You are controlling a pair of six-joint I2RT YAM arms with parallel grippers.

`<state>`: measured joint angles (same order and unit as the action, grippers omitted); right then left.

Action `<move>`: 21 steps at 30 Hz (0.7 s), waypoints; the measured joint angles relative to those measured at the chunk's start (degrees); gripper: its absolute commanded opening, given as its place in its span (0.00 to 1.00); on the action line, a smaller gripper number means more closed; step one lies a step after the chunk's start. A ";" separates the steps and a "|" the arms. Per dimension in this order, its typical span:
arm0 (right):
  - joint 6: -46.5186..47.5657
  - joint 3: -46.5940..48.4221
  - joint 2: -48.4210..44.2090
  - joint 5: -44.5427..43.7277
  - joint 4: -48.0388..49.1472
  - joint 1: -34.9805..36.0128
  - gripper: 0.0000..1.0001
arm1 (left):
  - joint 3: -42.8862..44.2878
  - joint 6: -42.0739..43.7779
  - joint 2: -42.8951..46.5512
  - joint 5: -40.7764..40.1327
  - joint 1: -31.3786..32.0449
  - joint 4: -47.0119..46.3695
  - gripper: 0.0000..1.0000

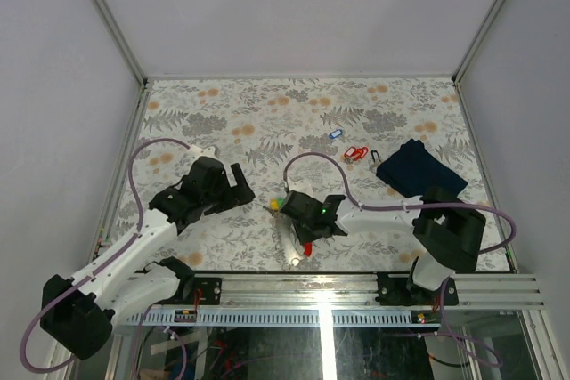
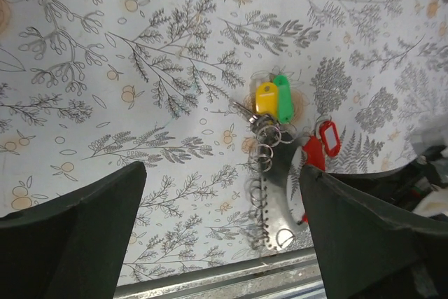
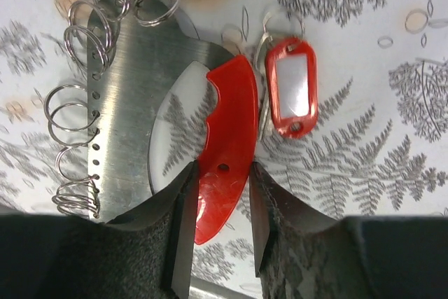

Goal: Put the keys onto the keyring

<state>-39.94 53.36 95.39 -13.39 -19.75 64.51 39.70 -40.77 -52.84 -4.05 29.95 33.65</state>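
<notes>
Red plastic is being pinched: the right pincer (image 3: 222, 173) is gripping the curved red lever (image 3: 225, 124) of a metal plate (image 3: 133, 124), its jaws pressing on the lever's two edges. The left pincer (image 2: 222, 173) is hovering to the left of the plate and behind it, spread wide and holding nothing.

The step in hand, as I judge it, is steadying this ring tool so that a key can be threaded. Split rings (image 3: 70, 113) are sitting in a row along the plate's edge. The red-tagged key (image 3: 290, 92) is lying just beside the lever, apart from the jaws. Keys with a yellow tag (image 2: 264, 97) and a green tag (image 2: 283, 97) are lying at the plate's far end among more rings; whether they are threaded I cannot tell. A blue-tagged key (image 1: 335, 133) and further red tags (image 1: 356, 153) are waiting well apart, near the dark cloth (image 1: 419, 169).

The next move is probably calling for the left pincer to come down and close narrowly on the red-tagged key while the right one is holding the lever firm. Room there is tight, since the key is lying near the right jaw, so an approach from its far side is looking safer.

The plate's near end is lying close to the rail (image 1: 356, 284) at the near edge of the bench (image 1: 223, 113). Open surface is lying to the left and behind.
</notes>
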 measured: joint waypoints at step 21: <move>-0.66 -14.40 -32.65 0.68 2.45 -2.38 0.45 | -2.01 -1.42 -17.79 -0.68 18.12 -9.92 0.65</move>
<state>-40.60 38.96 62.74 -12.71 -17.30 62.13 37.69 -42.19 -70.63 -4.73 48.07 23.73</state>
